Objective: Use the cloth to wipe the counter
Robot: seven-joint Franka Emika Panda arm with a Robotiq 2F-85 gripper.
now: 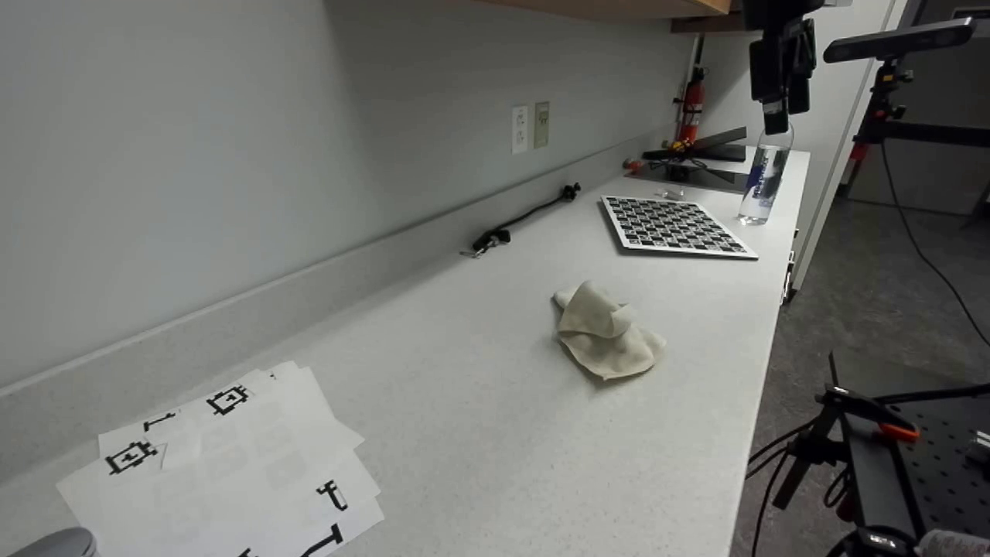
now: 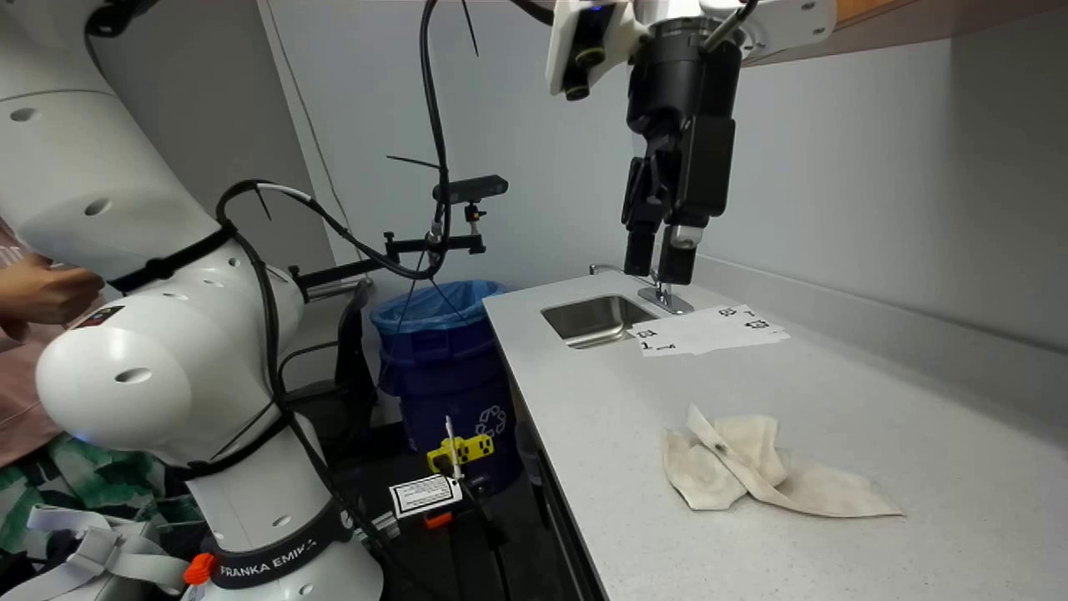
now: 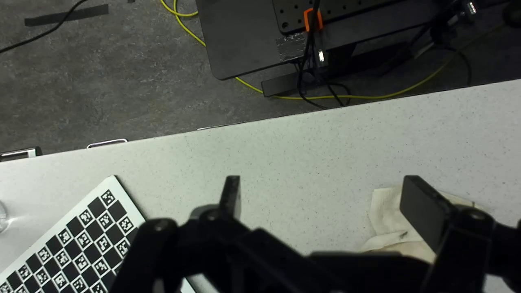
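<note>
A crumpled beige cloth lies on the light speckled counter (image 1: 479,433). The cloth shows in both exterior views (image 1: 609,340) (image 2: 755,467) and at the lower right of the wrist view (image 3: 386,213), partly hidden behind a finger. My black gripper (image 2: 659,255) hangs well above the counter, fingers pointing down, apart from the cloth. It also shows at the top right of an exterior view (image 1: 785,108). In the wrist view, the gripper's fingers (image 3: 323,195) are wide apart with nothing between them. The counter (image 3: 285,158) shows below them.
A checkered board (image 1: 673,224) and a clear bottle (image 1: 764,182) stand beyond the cloth. Printed papers (image 1: 232,464) lie at the opposite end, near the sink (image 2: 596,321). A black cable (image 1: 534,210) lies along the wall. A wooden cabinet (image 1: 619,6) overhangs the counter.
</note>
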